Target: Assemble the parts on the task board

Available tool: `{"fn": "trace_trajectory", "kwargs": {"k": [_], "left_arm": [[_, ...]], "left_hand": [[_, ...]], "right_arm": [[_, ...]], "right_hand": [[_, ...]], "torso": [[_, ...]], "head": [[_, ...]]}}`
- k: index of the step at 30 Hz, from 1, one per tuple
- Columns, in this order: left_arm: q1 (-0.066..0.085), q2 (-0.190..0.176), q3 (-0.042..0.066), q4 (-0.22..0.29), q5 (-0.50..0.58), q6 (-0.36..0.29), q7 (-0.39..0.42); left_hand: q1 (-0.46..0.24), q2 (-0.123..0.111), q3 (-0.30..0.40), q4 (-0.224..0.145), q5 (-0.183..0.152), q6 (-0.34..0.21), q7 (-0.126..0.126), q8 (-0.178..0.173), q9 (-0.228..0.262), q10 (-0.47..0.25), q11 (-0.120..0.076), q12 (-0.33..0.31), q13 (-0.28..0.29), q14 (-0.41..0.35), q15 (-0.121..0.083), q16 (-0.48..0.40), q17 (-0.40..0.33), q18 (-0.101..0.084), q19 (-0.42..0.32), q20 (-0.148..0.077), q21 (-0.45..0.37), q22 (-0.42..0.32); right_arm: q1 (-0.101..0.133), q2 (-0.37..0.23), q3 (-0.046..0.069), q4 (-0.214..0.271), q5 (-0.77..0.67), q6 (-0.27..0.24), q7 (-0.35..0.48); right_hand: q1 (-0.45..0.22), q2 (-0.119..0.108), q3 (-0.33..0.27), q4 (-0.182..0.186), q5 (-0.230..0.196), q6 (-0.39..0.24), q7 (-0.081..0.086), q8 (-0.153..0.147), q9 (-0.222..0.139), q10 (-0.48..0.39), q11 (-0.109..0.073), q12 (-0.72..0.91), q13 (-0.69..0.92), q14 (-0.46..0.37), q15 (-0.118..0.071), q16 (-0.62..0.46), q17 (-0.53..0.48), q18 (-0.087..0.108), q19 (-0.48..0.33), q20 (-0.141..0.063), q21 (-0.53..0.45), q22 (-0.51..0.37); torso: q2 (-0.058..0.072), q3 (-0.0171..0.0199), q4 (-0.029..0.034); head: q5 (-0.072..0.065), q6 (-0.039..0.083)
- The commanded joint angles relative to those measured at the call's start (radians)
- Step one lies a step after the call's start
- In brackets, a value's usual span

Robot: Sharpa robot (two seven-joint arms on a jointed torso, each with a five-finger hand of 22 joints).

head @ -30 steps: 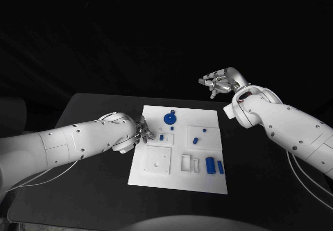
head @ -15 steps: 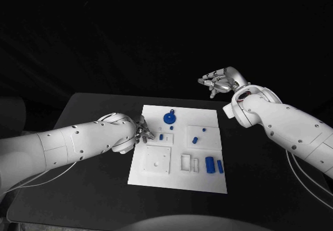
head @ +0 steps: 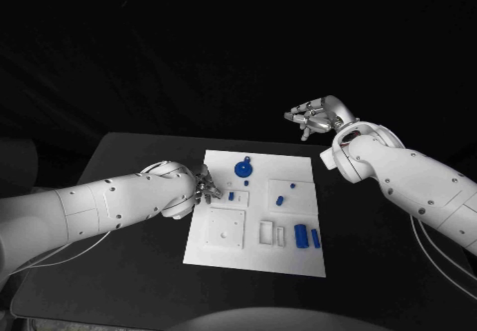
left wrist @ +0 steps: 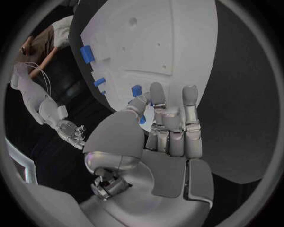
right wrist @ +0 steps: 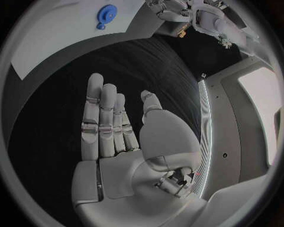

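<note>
The white task board lies mid-table. A round blue part stands near its far edge. A small blue part and another sit mid-board, and two longer blue parts lie at its right side. My left hand hovers at the board's left edge, its fingers curled over the board and holding nothing, with a blue part just past the fingertips. My right hand is raised beyond the table's far edge, fingers apart and empty.
Recessed white sockets take up the board's near half. The black table extends around the board on all sides. In the right wrist view the round blue part and the board's corner lie far from the hand.
</note>
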Motion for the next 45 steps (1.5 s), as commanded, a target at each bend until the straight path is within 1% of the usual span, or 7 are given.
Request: {"fn": "trace_trajectory", "kwargs": {"k": [1, 7, 14, 19, 25, 31, 45], "left_arm": [[0.0, 0.004, 0.001, 0.0, -0.006, 0.0, 0.005], [0.0, 0.01, 0.001, -0.007, -0.007, 0.007, 0.004], [-0.004, 0.015, 0.001, -0.017, -0.007, 0.024, 0.001], [-0.004, 0.014, 0.001, -0.017, -0.007, 0.039, -0.002], [-0.005, 0.012, 0.001, -0.016, -0.008, 0.055, -0.006], [-0.005, 0.01, 0.001, -0.014, -0.012, 0.074, -0.01], [-0.005, 0.008, 0.0, -0.012, -0.013, 0.089, -0.013]], "left_hand": [[0.019, 0.012, 0.003, -0.012, 0.005, 0.053, -0.044, 0.005, 0.14, 0.043, -0.007, 0.003, -0.001, 0.004, 0.0, 0.005, 0.0, 0.01, 0.004, -0.002, 0.005, 0.018], [0.017, 0.013, 0.004, -0.013, 0.003, 0.051, -0.044, 0.007, 0.138, 0.042, -0.007, 0.003, -0.003, 0.003, 0.0, 0.003, -0.001, 0.01, 0.004, -0.002, 0.005, 0.018], [0.017, 0.014, 0.005, -0.015, 0.003, 0.05, -0.043, 0.009, 0.137, 0.042, -0.006, 0.002, -0.004, 0.001, 0.0, -0.001, -0.007, 0.009, 0.003, -0.002, 0.005, 0.018], [0.017, 0.013, 0.005, -0.016, 0.005, 0.05, -0.043, 0.009, 0.136, 0.042, -0.006, 0.0, -0.004, 0.001, 0.0, -0.003, -0.008, 0.009, 0.001, -0.002, 0.004, 0.018], [0.017, 0.012, 0.006, -0.019, 0.009, 0.05, -0.043, 0.01, 0.135, 0.042, -0.006, 0.0, -0.004, 0.001, 0.0, -0.003, -0.007, 0.009, 0.001, -0.002, 0.005, 0.018], [0.015, 0.011, 0.008, -0.024, 0.015, 0.051, -0.043, 0.012, 0.135, 0.043, -0.005, 0.001, -0.004, 0.001, 0.0, -0.003, -0.006, 0.01, 0.0, -0.001, 0.006, 0.018], [0.012, 0.012, 0.011, -0.03, 0.015, 0.051, -0.042, 0.012, 0.132, 0.043, -0.005, 0.002, -0.004, 0.001, 0.001, -0.003, -0.005, 0.01, -0.001, -0.001, 0.007, 0.018]], "right_arm": [[-0.001, 0.0, 0.0, 0.001, -0.002, 0.012, 0.003], [-0.001, 0.0, 0.0, 0.001, -0.002, 0.013, 0.003], [-0.001, -0.001, 0.0, 0.001, -0.002, 0.014, 0.003], [-0.001, -0.001, 0.0, 0.001, -0.002, 0.016, 0.002], [-0.001, -0.001, 0.0, 0.001, -0.002, 0.016, 0.002], [-0.001, 0.0, 0.0, 0.0, -0.002, 0.015, 0.004], [-0.002, 0.002, 0.0, -0.002, -0.002, 0.016, 0.004]], "right_hand": [[-0.006, 0.006, 0.001, -0.003, 0.004, 0.003, -0.001, -0.002, 0.0, 0.003, -0.005, 0.002, 0.002, 0.004, -0.004, -0.003, 0.001, -0.003, 0.019, -0.003, 0.005, -0.002], [-0.006, 0.006, 0.001, -0.003, 0.004, 0.003, -0.001, -0.002, 0.0, 0.003, -0.005, 0.002, 0.002, 0.004, -0.004, -0.003, 0.001, -0.003, 0.019, -0.003, 0.005, -0.002], [-0.006, 0.006, 0.001, -0.003, 0.004, 0.003, -0.001, -0.002, 0.0, 0.003, -0.005, 0.002, 0.002, 0.004, -0.004, -0.003, 0.001, -0.003, 0.019, -0.003, 0.005, -0.002], [-0.006, 0.006, 0.001, -0.003, 0.004, 0.003, -0.001, -0.002, 0.0, 0.003, -0.005, 0.002, 0.002, 0.004, -0.004, -0.003, 0.001, -0.003, 0.019, -0.003, 0.005, -0.002], [-0.006, 0.006, 0.001, -0.003, 0.004, 0.003, -0.001, -0.002, 0.0, 0.003, -0.005, 0.002, 0.002, 0.004, -0.004, -0.003, 0.001, -0.003, 0.019, -0.003, 0.005, -0.002], [-0.005, 0.007, 0.002, -0.003, 0.004, 0.004, -0.001, -0.002, 0.0, 0.003, -0.005, 0.003, 0.002, 0.005, -0.004, -0.003, 0.002, -0.003, 0.019, -0.003, 0.008, -0.003], [-0.005, 0.007, 0.002, -0.004, 0.005, 0.005, -0.001, -0.002, 0.0, 0.004, -0.005, 0.002, 0.002, 0.005, -0.005, -0.003, 0.002, -0.003, 0.019, -0.004, 0.009, -0.004]], "torso": [[0.0, 0.0004, -0.0004], [0.0, 0.0005, -0.0004], [0.0, 0.0001, -0.0008], [0.0, 0.0001, 0.0], [0.0, -0.0011, 0.0009], [0.0, -0.0013, 0.0016], [0.0, -0.0003, -0.0003]], "head": [[-0.001, 0.0], [-0.001, 0.0], [-0.002, -0.003], [-0.004, 0.001], [-0.005, -0.001], [-0.003, -0.004], [-0.002, -0.007]]}}
